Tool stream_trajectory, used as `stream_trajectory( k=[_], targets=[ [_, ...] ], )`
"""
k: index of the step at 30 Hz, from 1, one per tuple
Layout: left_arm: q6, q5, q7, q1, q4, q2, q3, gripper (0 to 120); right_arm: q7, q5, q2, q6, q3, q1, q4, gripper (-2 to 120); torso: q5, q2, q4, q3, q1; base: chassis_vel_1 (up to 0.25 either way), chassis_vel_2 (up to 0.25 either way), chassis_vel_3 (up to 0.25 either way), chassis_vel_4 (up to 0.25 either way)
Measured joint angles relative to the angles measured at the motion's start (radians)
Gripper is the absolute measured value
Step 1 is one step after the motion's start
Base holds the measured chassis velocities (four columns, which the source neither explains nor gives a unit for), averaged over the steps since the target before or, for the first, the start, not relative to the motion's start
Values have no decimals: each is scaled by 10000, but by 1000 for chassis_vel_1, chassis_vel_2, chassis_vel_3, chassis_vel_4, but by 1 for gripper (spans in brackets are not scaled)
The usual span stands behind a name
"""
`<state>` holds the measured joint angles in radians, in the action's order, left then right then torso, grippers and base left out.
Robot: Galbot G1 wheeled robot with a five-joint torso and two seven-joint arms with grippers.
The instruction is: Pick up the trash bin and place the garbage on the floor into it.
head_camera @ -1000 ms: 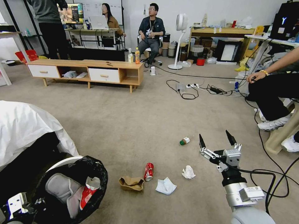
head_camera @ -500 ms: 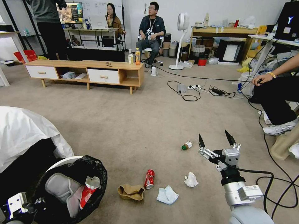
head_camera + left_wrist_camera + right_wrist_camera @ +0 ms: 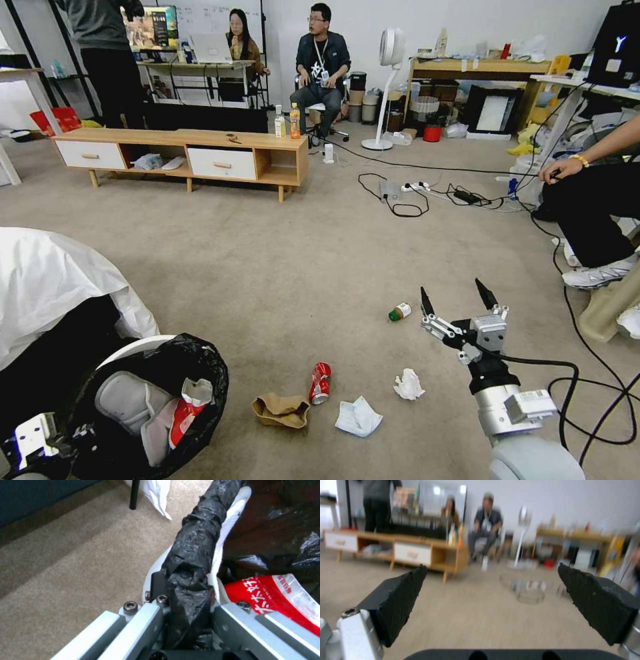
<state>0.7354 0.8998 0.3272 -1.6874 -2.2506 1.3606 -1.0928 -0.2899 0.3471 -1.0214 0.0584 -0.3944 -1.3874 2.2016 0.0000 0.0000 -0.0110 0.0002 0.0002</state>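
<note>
Beige carpet floor [image 3: 267, 253] is stretching across the whole room, and litter is lying scattered on it. Down at the robot's left, the left hand [image 3: 186, 620] is clenching the bag-wrapped rim of the trash bin [image 3: 157, 393], its fingers [image 3: 140, 620] pressing either side of the crinkly black liner; a red snack wrapper [image 3: 276, 597] is sitting inside, just beside that grip. Moving rightward, torn brown cardboard [image 3: 281, 410], a red soda can [image 3: 320, 383] and a flat white tissue [image 3: 358, 417] are lying on the carpet between the two hands. A crumpled tissue [image 3: 409, 385] is sitting just left of the right arm, and a green-capped bottle [image 3: 400, 311] is lying just left of the right hand [image 3: 453, 300]. That hand is hovering released, jaws spread wide, gripping nothing, its fingertips [image 3: 403, 592] pointing out across the room.
</note>
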Motion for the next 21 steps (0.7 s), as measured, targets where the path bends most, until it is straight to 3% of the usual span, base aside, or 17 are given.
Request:
stream_trajectory(
  k=[2,3,5,6,8,9,11,13,15,21],
  targets=[
    [0,-6,-4,-15,0,23,-20,1,-582,1392,467,1507,263,340,277,100,-1,0,0,0,0,0,0,0,0],
    [0,-6,-4,-15,0,23,-20,1,-582,1392,467,1507,263,340,277,100,-1,0,0,0,0,0,0,0,0],
    [0,-61,-19,-41,-13,94,-22,1,-1402,3411,951,3682,555,925,524,100,-1,0,0,0,-1,0,0,0,0],
    [0,-61,-19,-41,-13,94,-22,1,-1402,3411,951,3682,555,925,524,100,-1,0,0,0,-1,0,0,0,0],
    [0,-106,-33,-47,-36,147,0,1,-1950,5050,1168,4903,862,1443,584,100,0,0,0,0,0,0,0,0,0],
    [0,-106,-33,-47,-36,147,0,1,-1950,5050,1168,4903,862,1443,584,100,0,0,0,0,0,0,0,0,0],
    [0,-140,-40,-49,-46,172,16,1,-2610,6699,1279,6007,1208,2062,575,100,-2,0,1,0,0,0,0,0,0],
    [0,-143,-40,-49,-46,171,16,1,-2715,6943,1287,6161,1259,2147,560,100,-1,0,2,0,0,0,0,0,0],
    [0,-148,-46,-47,-38,148,11,1,-3188,8417,1350,6857,1496,2646,175,100,0,0,3,0,0,0,0,0,0],
    [0,-167,-56,-22,34,130,48,1,-3236,8533,1413,6934,1769,2838,-753,100,2,0,0,0,0,0,0,0,0]
  ],
)
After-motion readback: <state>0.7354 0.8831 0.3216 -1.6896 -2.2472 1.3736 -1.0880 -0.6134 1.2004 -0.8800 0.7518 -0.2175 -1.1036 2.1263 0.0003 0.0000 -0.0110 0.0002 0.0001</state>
